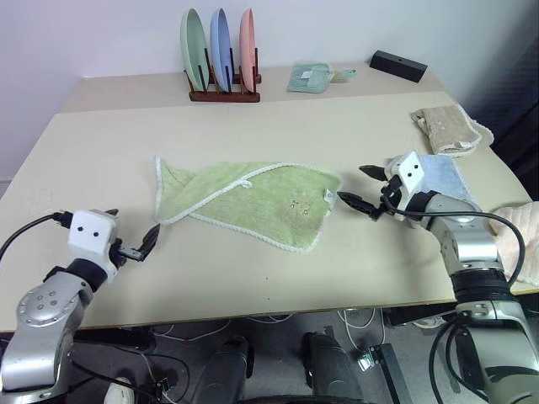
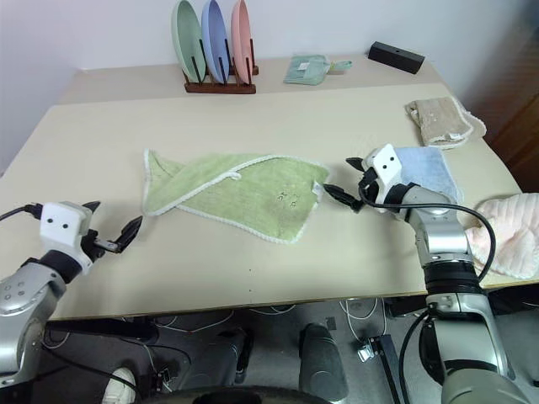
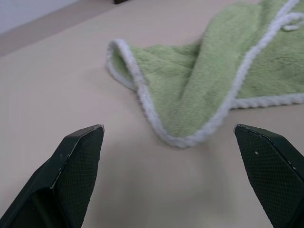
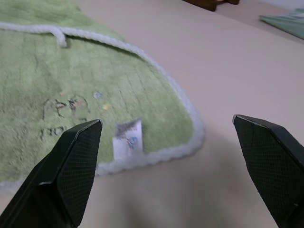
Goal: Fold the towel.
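Towel (image 1: pixel 248 202), light green terry with white stitched edging, lies rumpled near the middle of the beige counter (image 1: pixel 278 126), its long axis running left to right across the robot's front. Its left end is twisted over itself. The right gripper (image 1: pixel 364 188) hovers just beside the towel's right edge, jaws spread wide and holding nothing. The left gripper (image 1: pixel 133 237) sits lower and a little apart from the towel's left corner, also released and empty. Judging by this, the right arm is nearer.

The right wrist view adds a small white tag (image 4: pixel 128 137) and faint embroidery by the near edge. The left wrist view shows the doubled-over left corner. Behind stand a plate rack (image 1: pixel 221 59) and a beige towel (image 1: pixel 446 128).
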`<move>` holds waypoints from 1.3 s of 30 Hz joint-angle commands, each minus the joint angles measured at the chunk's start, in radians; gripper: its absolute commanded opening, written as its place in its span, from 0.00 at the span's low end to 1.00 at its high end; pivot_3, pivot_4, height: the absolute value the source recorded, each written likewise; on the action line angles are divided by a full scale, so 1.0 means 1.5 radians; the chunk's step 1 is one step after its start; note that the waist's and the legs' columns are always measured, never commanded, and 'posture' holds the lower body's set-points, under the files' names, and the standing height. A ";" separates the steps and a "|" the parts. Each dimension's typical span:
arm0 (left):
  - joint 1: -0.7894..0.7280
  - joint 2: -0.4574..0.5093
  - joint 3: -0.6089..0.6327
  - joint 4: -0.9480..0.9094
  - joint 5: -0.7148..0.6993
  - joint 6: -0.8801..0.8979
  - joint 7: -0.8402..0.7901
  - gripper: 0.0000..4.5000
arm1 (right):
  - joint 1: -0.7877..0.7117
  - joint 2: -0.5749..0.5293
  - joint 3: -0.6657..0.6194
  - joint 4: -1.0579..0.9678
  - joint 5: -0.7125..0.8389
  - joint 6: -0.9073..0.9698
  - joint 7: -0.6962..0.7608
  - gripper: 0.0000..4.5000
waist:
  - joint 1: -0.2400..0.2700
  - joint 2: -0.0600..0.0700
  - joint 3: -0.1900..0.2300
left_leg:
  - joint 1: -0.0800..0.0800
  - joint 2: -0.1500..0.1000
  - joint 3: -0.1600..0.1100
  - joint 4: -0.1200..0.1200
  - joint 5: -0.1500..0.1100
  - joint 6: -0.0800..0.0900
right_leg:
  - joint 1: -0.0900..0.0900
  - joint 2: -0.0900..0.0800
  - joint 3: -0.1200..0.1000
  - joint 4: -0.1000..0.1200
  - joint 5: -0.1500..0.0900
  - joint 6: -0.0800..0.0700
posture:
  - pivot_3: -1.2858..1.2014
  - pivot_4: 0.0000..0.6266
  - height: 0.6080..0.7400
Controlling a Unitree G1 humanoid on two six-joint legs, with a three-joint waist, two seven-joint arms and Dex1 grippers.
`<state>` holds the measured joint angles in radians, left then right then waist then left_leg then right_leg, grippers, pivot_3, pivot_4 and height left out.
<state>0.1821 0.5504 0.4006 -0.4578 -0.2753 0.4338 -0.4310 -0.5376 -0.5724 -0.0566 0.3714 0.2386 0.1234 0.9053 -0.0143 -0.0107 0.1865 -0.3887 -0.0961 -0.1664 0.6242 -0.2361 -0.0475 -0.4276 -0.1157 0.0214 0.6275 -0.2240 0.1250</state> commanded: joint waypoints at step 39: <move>-0.174 0.167 -0.249 0.187 0.258 -0.087 -0.041 1.00 | 0.020 0.011 0.010 -0.118 0.000 0.064 -0.042 1.00 | -0.001 0.000 0.000 | 0.000 0.000 0.000 -0.001 0.000 0.000 | -0.001 0.000 0.000 0.000 0.000 0.000 | 0.52 0.24 0.98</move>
<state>-0.0561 0.7877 0.0441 -0.2228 0.0862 0.3458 -0.4803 -0.5049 -0.5522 -0.0187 0.2423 0.2324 0.2326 0.8517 -0.0155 -0.0104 0.1867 -0.3888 -0.0962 -0.1663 0.6226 -0.2361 -0.0475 -0.4288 -0.1155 0.0214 0.6273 -0.2240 0.1251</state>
